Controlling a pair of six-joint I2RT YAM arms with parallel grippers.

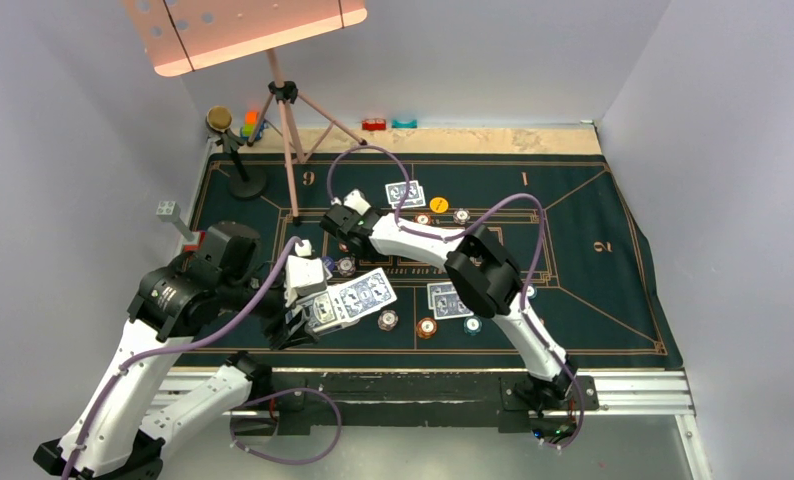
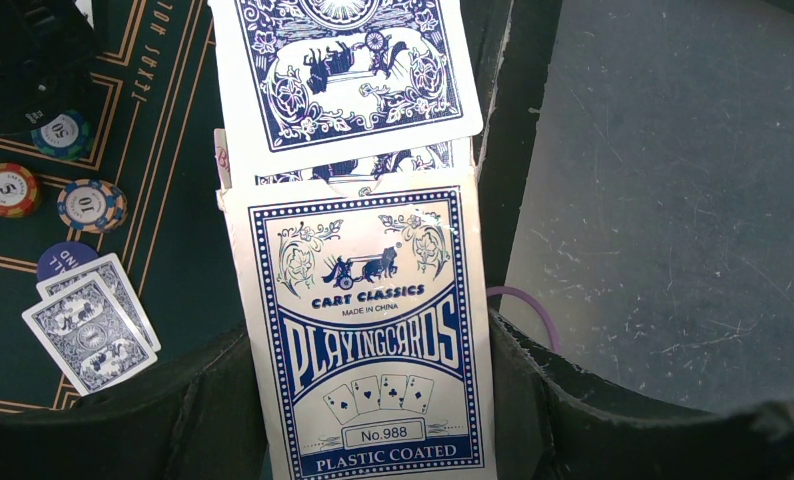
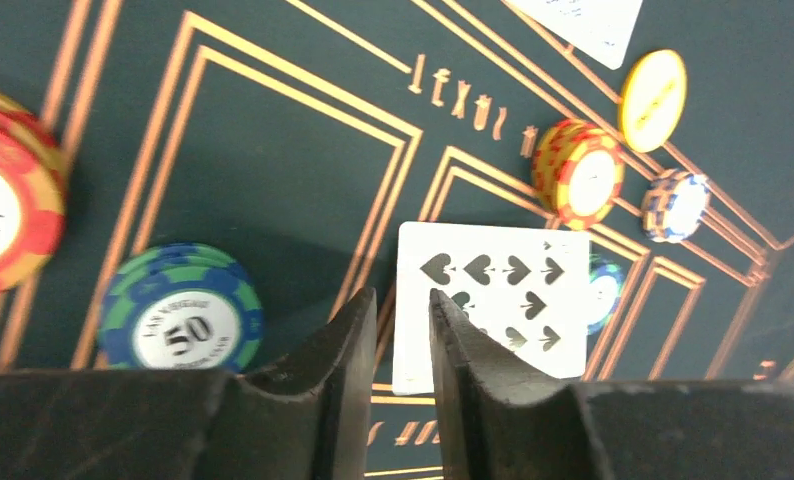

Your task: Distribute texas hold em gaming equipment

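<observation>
In L pincer (image 2: 368, 425): card box (image 2: 368, 300) gripped, cards (image 2: 343, 70) poking out; R pincer (image 3: 403, 315) slightly parted.

Three pairs of face-down cards (image 1: 405, 193) lay on one mat (image 1: 593, 290), with one card box (image 2: 373, 340), one yellow disc (image 1: 438, 204), one face-up spade card (image 3: 503, 290), and at least six chips (image 1: 426, 327) countable in the top view

We saw bright, even light and soft shadows across the tabletop (image 1: 533, 140). The red chip (image 3: 3, 215) at the right wrist view's left edge was blurred.
</observation>
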